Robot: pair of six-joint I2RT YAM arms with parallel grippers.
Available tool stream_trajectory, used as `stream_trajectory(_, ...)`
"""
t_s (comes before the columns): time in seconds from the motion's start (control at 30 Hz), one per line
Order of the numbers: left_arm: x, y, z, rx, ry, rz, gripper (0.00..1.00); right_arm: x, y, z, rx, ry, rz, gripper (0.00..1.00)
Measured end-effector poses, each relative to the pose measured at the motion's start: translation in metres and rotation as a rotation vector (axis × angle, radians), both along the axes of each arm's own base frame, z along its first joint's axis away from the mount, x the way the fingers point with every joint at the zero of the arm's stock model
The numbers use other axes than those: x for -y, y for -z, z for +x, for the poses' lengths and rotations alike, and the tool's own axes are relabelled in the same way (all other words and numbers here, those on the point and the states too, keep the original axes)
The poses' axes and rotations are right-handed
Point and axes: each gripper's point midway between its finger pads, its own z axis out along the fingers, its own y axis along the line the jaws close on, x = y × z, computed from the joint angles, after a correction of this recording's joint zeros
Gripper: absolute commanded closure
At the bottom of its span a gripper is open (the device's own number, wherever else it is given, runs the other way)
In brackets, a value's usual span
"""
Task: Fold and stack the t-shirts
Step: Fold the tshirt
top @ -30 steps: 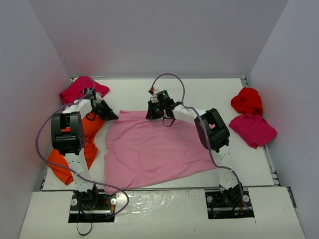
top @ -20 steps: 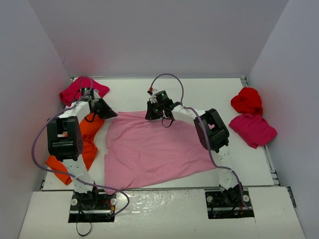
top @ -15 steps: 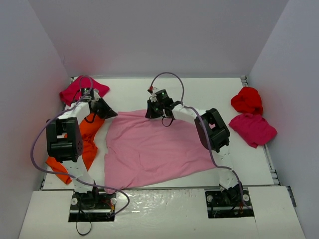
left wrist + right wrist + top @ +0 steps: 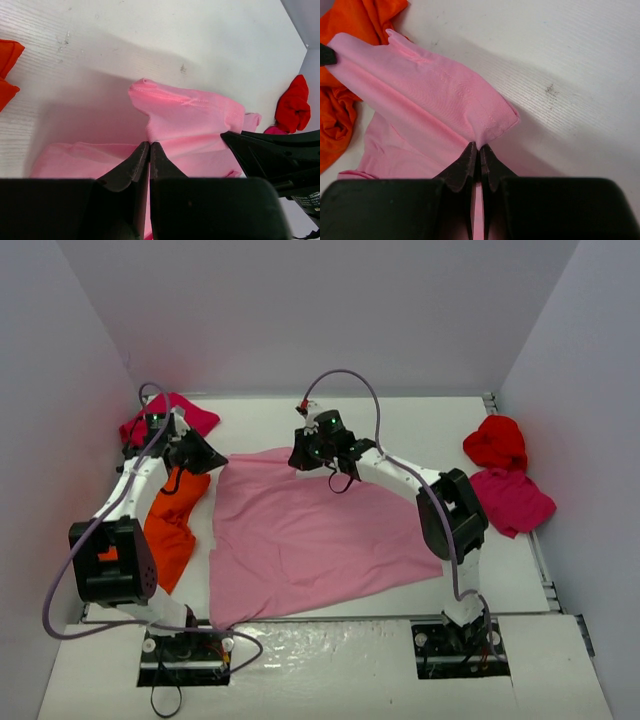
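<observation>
Left wrist: left tool [image 4: 149, 145], fingers pressed together on a pinch of the light pink t-shirt [image 4: 186, 116] near a far corner.

Right wrist: right tool [image 4: 479, 146] clamped the same way on a stitched edge of that shirt.

Top external: the shirt lies spread mid-table [image 4: 430, 430], its far edge raised between the two tools. Orange t-shirt [image 4: 168, 525] just beside it on the left. Red t-shirt [image 4: 497, 441] well apart on the right.

Judgement: the cloth is light and limp and will sag between grips. Seamed corners give the firmest hold. Keep the edge taut or it bunches.
</observation>
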Motion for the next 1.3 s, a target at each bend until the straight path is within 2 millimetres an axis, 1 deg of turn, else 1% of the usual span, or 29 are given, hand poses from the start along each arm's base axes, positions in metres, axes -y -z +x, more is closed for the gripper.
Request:
stream_trajectory(0.1, 0.001, -0.002, -0.010, 0.003, 0.005, 0.004, 1.00, 0.004, -0.005, -0.006, 0.002, 0.000, 0.001, 1.00)
stream_trajectory(0.3, 0.005, 0.005, -0.038, -0.033, 0.024, 0.013, 1.00, 0.015, 0.005, -0.028, -0.028, -0.007, -0.022, 1.00)
stream_trajectory(0.4, 0.006, 0.000, -0.048, -0.027, 0.028, 0.017, 1.00, 0.017, 0.008, -0.039, -0.038, -0.013, -0.034, 1.00)
stream_trajectory(0.5, 0.004, -0.009, -0.058, -0.014, 0.027, 0.037, 1.00, 0.018, 0.001, -0.044, -0.029, -0.017, -0.028, 1.00)
stream_trajectory(0.63, 0.003, -0.024, -0.070, 0.023, 0.026, 0.056, 1.00, 0.018, -0.007, -0.054, -0.015, -0.029, -0.016, 1.00)
stream_trajectory(0.73, 0.002, -0.028, -0.083, 0.033, 0.027, 0.062, 1.00, 0.016, -0.006, -0.063, -0.018, -0.040, -0.017, 1.00)
stream_trajectory(0.83, 0.003, -0.022, -0.095, 0.016, 0.031, 0.064, 1.00, 0.016, -0.001, -0.075, -0.030, -0.048, -0.027, 1.00)
stream_trajectory(0.97, 0.004, -0.003, -0.111, -0.052, 0.033, 0.059, 1.00, 0.020, 0.013, -0.093, -0.054, -0.057, -0.054, 1.00)
stream_trajectory(1.07, 0.004, 0.006, -0.119, -0.086, 0.032, 0.055, 1.00, 0.022, 0.018, -0.103, -0.065, -0.059, -0.068, 1.00)
stream_trajectory(1.2, 0.006, 0.012, -0.133, -0.107, 0.028, 0.048, 1.00, 0.027, 0.016, -0.112, -0.067, -0.053, -0.065, 1.00)
stream_trajectory(1.3, 0.007, 0.009, -0.138, -0.106, 0.030, 0.048, 1.00, 0.029, 0.012, -0.116, -0.062, -0.050, -0.060, 1.00)
